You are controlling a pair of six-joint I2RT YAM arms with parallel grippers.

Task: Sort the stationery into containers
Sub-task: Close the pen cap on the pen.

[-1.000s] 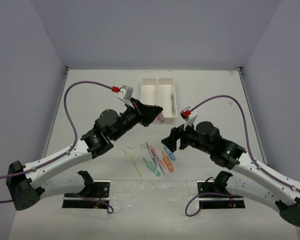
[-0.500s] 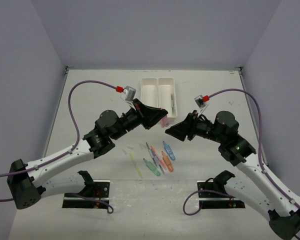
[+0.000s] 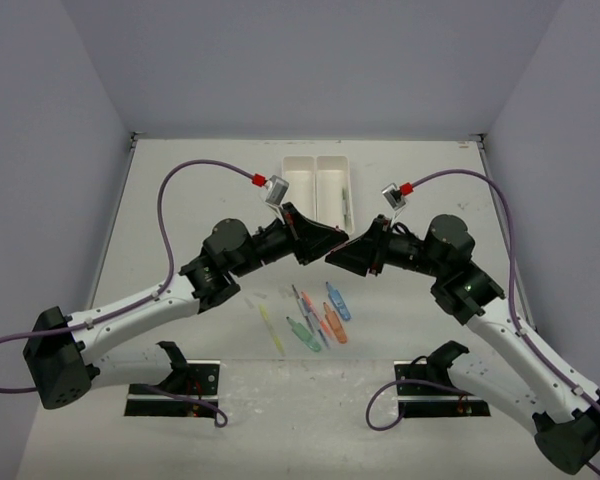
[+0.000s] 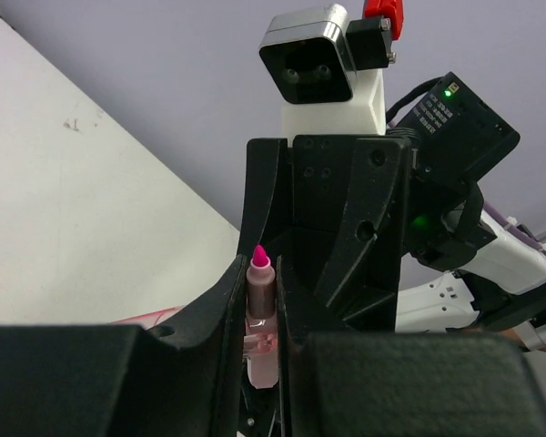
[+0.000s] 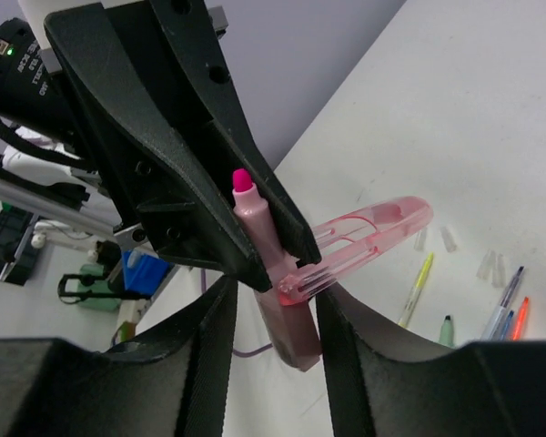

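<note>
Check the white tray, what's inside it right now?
One pen lies in the right compartment of the tray; the left compartment looks bare where visible. The near end is hidden behind the left gripper, so anything there can't be seen.

Lower end of the pink marker sticks out below the fingers of the left gripper. Near edge of the tray is covered by that gripper. Contact of the right gripper with the marker cannot be determined.

Both arms reach inward over the table, the left gripper and right gripper meeting tip to tip. The left clamps a pink marker; the right's fingers flank it, their grip unclear.
</note>
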